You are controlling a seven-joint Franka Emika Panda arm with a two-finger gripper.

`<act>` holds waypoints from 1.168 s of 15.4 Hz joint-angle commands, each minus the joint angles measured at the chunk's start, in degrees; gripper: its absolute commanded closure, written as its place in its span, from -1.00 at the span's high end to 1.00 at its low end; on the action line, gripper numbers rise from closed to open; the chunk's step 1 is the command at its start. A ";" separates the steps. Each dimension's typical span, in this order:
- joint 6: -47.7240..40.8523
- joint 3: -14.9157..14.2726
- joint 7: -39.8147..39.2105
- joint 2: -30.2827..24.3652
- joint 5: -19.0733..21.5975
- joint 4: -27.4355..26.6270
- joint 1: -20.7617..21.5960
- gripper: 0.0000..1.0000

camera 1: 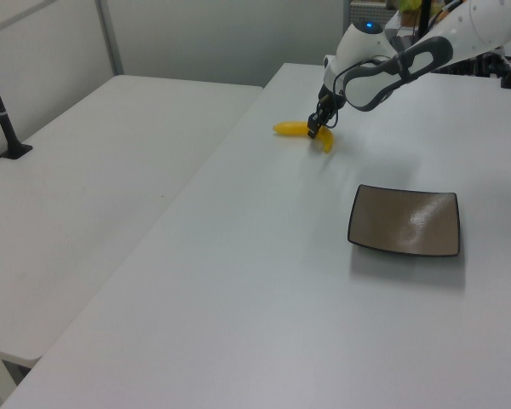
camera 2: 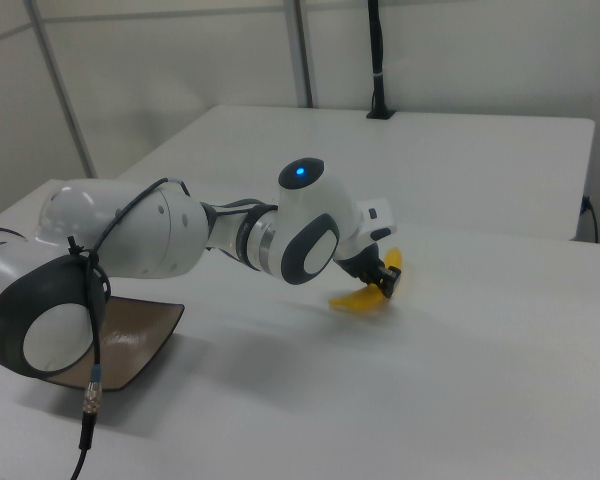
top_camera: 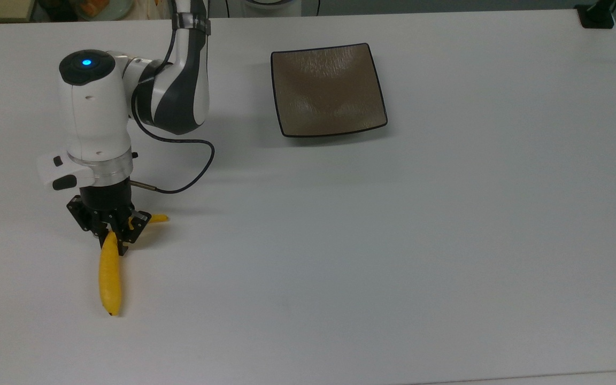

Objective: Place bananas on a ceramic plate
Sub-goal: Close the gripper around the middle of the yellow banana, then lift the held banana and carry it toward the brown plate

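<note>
**Gripper clamped on the banana, plate bare**

The gripper [top_camera: 110,238] is down at the white table [top_camera: 393,240], its two fingers drawn in narrow against the banana [top_camera: 110,275] near the bend, close to the stem end. In the top view the banana lies in the table's lower left, its long body running down from the fingers to a dark tip, the short stem poking out to the top view's right of the gripper. It looks to rest on the table.

In the left view the gripper [camera 1: 315,130] sits over the banana [camera 1: 291,129] at the far end of the table [camera 1: 238,281]. In the right view the banana [camera 2: 365,296] shows beneath the gripper [camera 2: 388,283].

The plate [top_camera: 328,89] sits well apart from the banana, toward the top view's upper middle, with nothing on it. It also shows in the left view [camera 1: 404,221] and the right view [camera 2: 140,340].

A black cable [top_camera: 190,171] loops from the wrist.
</note>
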 commanded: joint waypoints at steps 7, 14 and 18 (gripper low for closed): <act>-13.91 0.34 -4.10 -12.22 0.18 -3.43 2.26 -0.72; -22.20 1.57 -4.02 -26.38 6.86 -16.33 6.83 -0.72; -28.17 2.18 -4.01 -30.78 8.18 -19.60 9.29 -0.72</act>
